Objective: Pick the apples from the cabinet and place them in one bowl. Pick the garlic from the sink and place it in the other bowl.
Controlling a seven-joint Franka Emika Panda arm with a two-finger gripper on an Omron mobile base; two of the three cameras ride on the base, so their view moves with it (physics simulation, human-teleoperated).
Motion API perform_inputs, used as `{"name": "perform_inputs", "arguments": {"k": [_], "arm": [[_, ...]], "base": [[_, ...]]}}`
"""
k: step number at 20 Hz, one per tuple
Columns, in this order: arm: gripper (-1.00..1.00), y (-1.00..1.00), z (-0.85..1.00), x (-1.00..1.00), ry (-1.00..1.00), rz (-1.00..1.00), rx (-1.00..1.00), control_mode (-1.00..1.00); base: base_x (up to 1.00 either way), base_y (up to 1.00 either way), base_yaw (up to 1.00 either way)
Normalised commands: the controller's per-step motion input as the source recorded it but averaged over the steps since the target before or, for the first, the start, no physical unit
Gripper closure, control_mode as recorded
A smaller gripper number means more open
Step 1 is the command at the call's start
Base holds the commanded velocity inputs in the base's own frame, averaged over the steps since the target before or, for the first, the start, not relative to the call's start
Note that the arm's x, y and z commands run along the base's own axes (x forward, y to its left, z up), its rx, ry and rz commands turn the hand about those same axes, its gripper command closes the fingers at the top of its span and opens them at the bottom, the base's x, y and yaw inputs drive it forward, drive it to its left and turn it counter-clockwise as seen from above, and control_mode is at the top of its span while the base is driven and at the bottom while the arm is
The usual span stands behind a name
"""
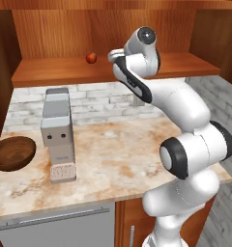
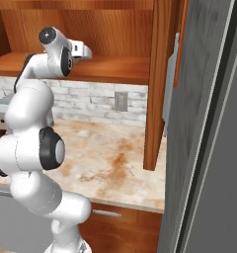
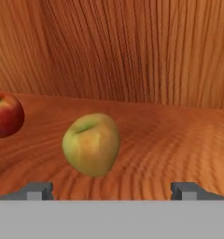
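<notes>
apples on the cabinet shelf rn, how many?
2. The yellow-green apple sits on the shelf right ahead of the open gripper. The red apple sits on the same shelf, apart from it, at the hand view's left edge.

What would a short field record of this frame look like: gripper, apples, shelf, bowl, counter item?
gripper: open, at the cabinet shelf, facing the green apple, touching nothing
green apple: on the shelf, just ahead of the fingertips, closer to the left one
red apple: on the shelf, apart from the green one, left of it in the hand view
shelf: wooden, holds both apples
bowl: brown, at the counter's left edge, nothing seen inside
coffee machine: grey, on the counter beside the bowl
</notes>
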Motion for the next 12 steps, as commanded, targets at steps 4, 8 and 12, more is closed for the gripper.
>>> {"name": "perform_inputs", "arguments": {"k": [4,8,12], "arm": [[-1.00,0.06,0.02,0.34,0.00,0.00,0.05,-1.00],[-1.00,0.16,0.04,0.31,0.13,0.00,0.01,-1.00],[-1.00,0.17,0.00,0.34,0.12,0.00,0.00,-1.00]], "base": [[0.00,0.00,0.00],[0.00,0.00,0.00],[0.00,0.00,0.00]]}}
